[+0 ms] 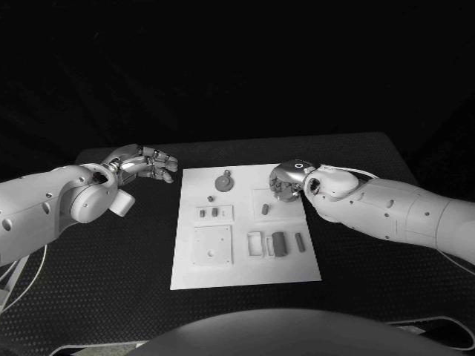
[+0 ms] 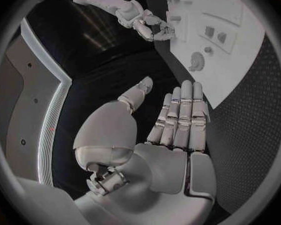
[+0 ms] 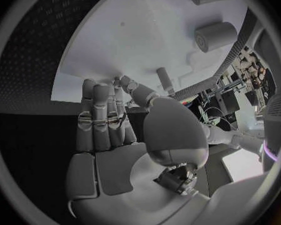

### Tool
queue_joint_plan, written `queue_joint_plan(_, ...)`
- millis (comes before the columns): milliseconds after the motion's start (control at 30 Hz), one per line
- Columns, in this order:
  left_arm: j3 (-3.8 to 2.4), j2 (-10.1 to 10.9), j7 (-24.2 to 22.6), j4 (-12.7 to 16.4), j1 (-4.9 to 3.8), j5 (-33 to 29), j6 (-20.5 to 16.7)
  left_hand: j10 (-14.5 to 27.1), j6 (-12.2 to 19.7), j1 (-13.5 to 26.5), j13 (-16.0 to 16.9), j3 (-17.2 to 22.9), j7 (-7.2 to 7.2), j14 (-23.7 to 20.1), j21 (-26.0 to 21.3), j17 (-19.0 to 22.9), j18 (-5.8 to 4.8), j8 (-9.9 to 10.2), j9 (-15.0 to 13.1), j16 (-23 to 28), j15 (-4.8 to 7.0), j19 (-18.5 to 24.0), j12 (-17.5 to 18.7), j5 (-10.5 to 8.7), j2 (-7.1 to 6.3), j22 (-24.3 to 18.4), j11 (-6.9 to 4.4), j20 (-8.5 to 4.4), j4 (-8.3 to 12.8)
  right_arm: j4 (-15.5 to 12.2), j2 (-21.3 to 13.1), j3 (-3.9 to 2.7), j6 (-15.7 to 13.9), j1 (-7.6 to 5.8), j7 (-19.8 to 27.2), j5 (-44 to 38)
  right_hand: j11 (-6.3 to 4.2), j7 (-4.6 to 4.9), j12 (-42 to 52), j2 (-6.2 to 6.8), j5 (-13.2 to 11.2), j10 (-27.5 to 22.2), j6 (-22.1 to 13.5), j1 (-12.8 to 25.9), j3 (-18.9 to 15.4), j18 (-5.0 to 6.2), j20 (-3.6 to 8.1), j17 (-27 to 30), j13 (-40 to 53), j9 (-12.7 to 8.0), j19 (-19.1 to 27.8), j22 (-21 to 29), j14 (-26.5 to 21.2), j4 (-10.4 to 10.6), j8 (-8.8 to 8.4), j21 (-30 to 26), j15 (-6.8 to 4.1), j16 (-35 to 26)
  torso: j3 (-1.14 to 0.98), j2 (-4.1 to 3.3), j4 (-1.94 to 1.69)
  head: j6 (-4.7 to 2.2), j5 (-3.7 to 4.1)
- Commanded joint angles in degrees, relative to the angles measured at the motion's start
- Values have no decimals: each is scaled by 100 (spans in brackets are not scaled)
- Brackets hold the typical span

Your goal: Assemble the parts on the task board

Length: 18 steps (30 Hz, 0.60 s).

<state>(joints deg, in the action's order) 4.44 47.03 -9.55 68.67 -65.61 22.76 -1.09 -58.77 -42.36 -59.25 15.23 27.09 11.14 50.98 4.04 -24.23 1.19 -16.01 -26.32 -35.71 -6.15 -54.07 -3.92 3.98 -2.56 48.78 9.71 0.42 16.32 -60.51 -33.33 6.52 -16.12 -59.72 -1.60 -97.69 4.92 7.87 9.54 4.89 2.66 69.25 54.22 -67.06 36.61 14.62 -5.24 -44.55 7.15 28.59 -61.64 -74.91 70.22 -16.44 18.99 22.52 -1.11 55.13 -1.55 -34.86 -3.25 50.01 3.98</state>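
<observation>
Looking down from the head: white task board [image 1: 245,256] mid-worktop [image 1: 109,252], small parts [image 1: 272,244] lying on it. Left hand [image 1: 141,163] beside its far left corner, holding nothing. Right hand [image 1: 289,180] over far right edge.

Left wrist: fingers [image 2: 181,112] straight, apart from thumb, empty.

Right wrist: fingers [image 3: 102,115] extended, empty, above the board.

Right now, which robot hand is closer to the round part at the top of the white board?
Right. The right hand hovers over the task board beside the round part; the left hand hovers off the board's edge.
</observation>
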Motion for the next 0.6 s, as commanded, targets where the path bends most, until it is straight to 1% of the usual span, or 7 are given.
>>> queue_joint_plan(33,-5,4,-33,20,-7,7,75,33,46,19,-6,-30,184,40,-4,-7,107,-30,4,19,1,-44,-18,-29,39,-8,11,9,7,47,-7,46,336,67,-157,-194,-8,2,-27,-55,15,40,52,-38,12,38,3,-10,6,11,-26,-127,0,-37,9,30,-46,23,8,6,-1,-1,-2)
queue_joint_plan(133,-5,9,-30,19,-7,7,74,33,47,20,-6,-31,184,40,-4,-8,107,-30,4,21,1,-44,-18,-29,40,-9,11,9,7,54,-7,48,301,68,-171,-209,-20,-9,-31,-117,15,77,82,-109,31,38,8,-16,25,24,-26,-129,5,-42,24,35,-57,27,8,6,6,-1,4)
queue_joint_plan(267,-5,5,-29,20,-8,9,79,33,47,20,-6,-31,184,40,-4,-9,107,-31,4,22,1,-44,-17,-28,40,-10,11,9,7,41,-3,48,295,70,-202,-255,-41,-27,-32,-159,16,130,124,-202,41,38,21,-25,52,44,-38,-132,26,-47,45,50,-77,40,5,7,7,-1,1)
queue_joint_plan(433,-5,6,-27,20,-8,10,81,34,48,20,-7,-31,184,41,-4,-11,107,-32,4,24,1,-44,-17,-28,42,-12,11,8,7,29,7,50,317,72,-247,-371,-75,-54,-29,-171,16,229,198,-281,14,38,38,-50,98,76,-90,-135,79,-44,81,92,-111,79,6,7,4,-1,35)
queue_joint_plan(600,-5,6,-26,19,-8,14,80,34,48,20,-7,-31,184,41,-4,-13,107,-32,4,26,1,-44,-17,-27,43,-14,11,8,8,18,4,51,243,73,-241,-417,-131,-97,-18,-171,16,363,304,-316,-34,38,80,-124,161,120,-181,-141,150,-44,126,171,-165,189,3,6,5,-1,71)
